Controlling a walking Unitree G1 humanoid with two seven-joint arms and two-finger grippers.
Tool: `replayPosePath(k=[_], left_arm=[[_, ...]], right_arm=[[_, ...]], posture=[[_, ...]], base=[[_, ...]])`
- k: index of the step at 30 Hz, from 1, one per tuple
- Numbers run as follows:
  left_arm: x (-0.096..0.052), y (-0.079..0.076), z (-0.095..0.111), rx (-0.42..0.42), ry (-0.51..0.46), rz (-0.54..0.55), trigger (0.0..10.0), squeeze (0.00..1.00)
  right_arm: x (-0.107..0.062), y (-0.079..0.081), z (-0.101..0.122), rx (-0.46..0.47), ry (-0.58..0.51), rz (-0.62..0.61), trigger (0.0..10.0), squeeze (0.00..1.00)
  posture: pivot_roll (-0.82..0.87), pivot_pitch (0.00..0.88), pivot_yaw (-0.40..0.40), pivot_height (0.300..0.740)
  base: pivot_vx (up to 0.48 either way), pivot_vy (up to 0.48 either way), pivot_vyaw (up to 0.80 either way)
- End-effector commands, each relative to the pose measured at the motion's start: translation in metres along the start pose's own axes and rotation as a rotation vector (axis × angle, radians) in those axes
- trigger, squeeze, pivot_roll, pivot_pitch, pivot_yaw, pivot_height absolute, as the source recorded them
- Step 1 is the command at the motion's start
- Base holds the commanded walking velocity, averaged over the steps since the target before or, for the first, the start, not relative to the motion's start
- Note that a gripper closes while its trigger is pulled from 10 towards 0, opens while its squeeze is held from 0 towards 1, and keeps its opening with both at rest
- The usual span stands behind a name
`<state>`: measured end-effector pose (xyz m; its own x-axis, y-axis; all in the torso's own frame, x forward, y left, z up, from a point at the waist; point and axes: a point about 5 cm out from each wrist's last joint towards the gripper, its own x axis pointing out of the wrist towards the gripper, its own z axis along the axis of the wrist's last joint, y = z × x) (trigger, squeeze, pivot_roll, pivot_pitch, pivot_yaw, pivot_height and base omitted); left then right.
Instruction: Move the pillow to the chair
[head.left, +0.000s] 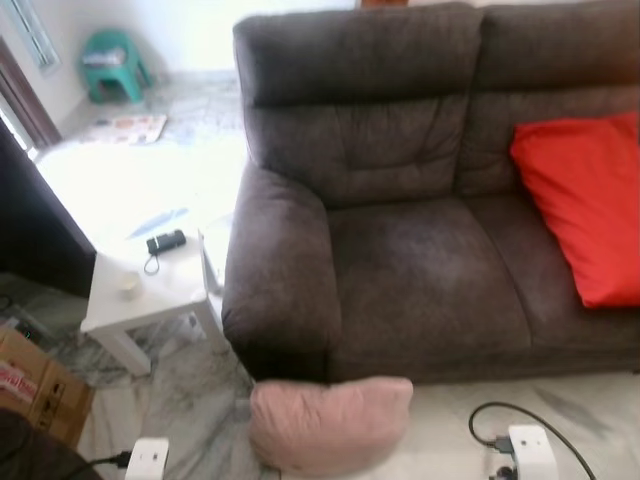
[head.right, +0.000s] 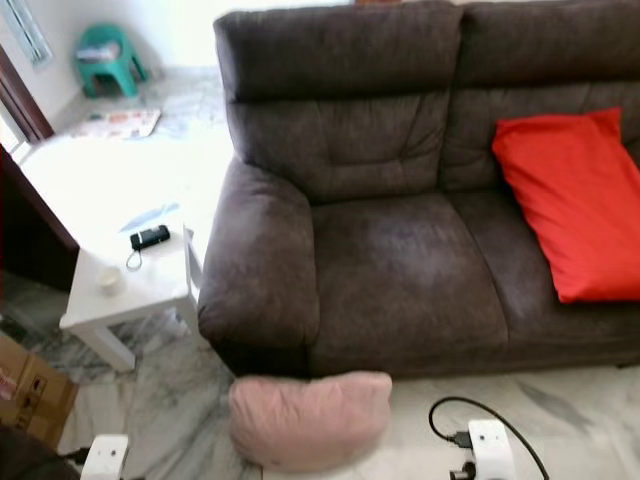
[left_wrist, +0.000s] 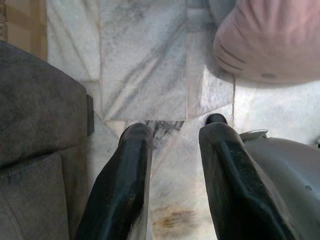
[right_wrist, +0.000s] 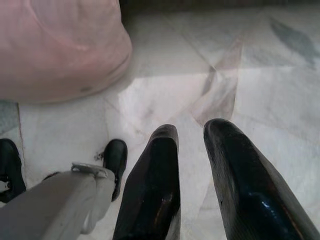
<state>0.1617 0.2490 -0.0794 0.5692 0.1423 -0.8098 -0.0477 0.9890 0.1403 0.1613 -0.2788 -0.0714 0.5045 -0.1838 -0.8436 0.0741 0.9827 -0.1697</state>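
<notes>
A pale pink pillow (head.left: 330, 420) lies on the marble floor against the front of the dark brown sofa (head.left: 400, 290), below its left armrest. In the left wrist view, my left gripper (left_wrist: 172, 131) hangs open above the floor tiles with nothing between its fingers. The pink pillow (left_wrist: 270, 40) is ahead of it and apart from it. My right gripper (right_wrist: 192, 129) is also open and empty over the floor, and the pillow (right_wrist: 60, 45) is a short way beyond it. A dark upholstered seat (left_wrist: 40, 125) sits beside the left gripper.
A red cushion (head.left: 585, 205) leans on the sofa's right seat. A white side table (head.left: 145, 290) carrying a black device and a cup stands left of the armrest. A cardboard box (head.left: 35, 385) is at the lower left. A green stool (head.left: 112, 62) stands far back.
</notes>
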Motion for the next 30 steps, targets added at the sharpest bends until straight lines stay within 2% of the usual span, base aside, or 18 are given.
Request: replayPosePath(k=[1, 18, 30], left_arm=[[-0.0008, 0.0005, -0.0044, -0.013, 0.016, 0.001, 10.0, 0.0], [-0.0006, 0.0005, -0.0041, -0.008, 0.019, 0.003, 10.0, 0.0], [-0.0006, 0.0007, -0.0039, -0.001, 0.019, 0.005, 10.0, 0.0]], right_arm=[[0.0001, 0.0004, 0.0006, 0.005, -0.004, 0.002, 10.0, 0.0], [0.0001, 0.0006, 0.0012, 0.002, -0.005, 0.008, 10.0, 0.0], [0.0001, 0.0009, 0.0025, 0.011, -0.022, 0.011, 10.0, 0.0]], posture=[[0.04, 0.02, 0.023, 0.74], [0.04, 0.024, 0.022, 0.74], [0.04, 0.021, 0.022, 0.74]], base=[[0.292, 0.0, 0.0], [0.294, 0.0, 0.0], [0.0, 0.0, 0.0]])
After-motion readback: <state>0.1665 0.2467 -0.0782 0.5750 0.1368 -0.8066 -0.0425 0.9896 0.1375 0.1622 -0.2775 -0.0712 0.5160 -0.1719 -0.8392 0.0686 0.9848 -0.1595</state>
